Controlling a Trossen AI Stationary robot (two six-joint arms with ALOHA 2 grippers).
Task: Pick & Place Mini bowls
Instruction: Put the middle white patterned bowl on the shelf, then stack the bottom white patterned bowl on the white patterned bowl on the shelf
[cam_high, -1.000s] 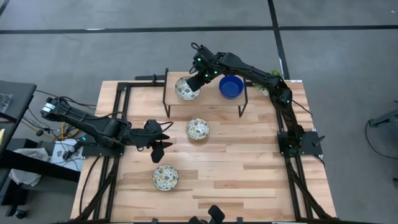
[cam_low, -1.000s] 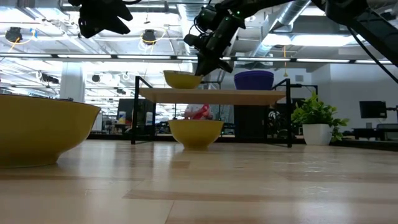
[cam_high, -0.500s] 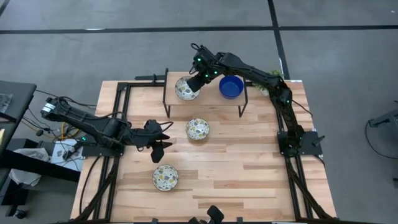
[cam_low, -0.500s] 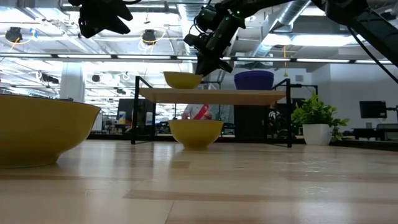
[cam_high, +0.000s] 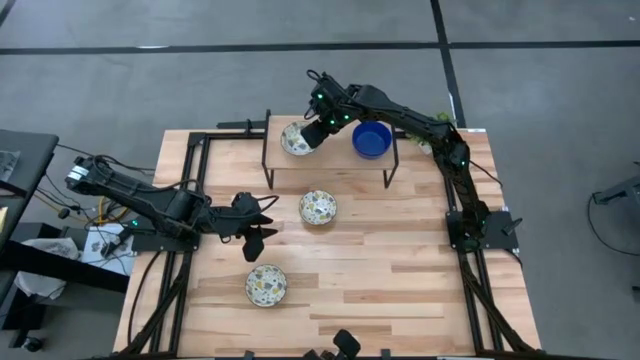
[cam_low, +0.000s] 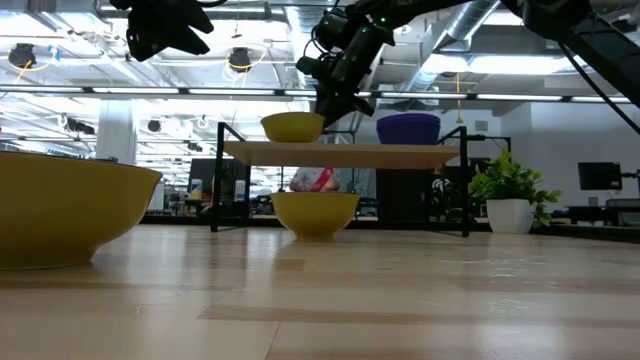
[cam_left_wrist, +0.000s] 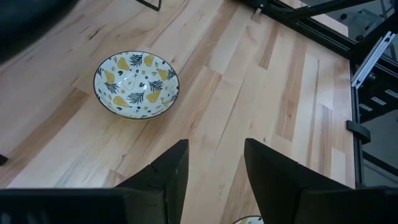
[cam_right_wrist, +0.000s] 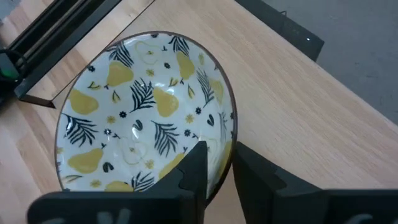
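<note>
Wooden table (cam_high: 400, 260) carries a raised shelf (cam_high: 340, 165). Patterned bowl (cam_right_wrist: 146, 112) sits flat on the shelf, its rim between the right gripper's (cam_right_wrist: 214, 167) slightly parted jaws. Blue bowl (cam_high: 371, 139) stands just beside. Left gripper (cam_left_wrist: 214, 168) hovers open, empty.

Three patterned bowls (cam_high: 318, 208) upright — one shelved beside a blue bowl (cam_high: 371, 139).
</note>
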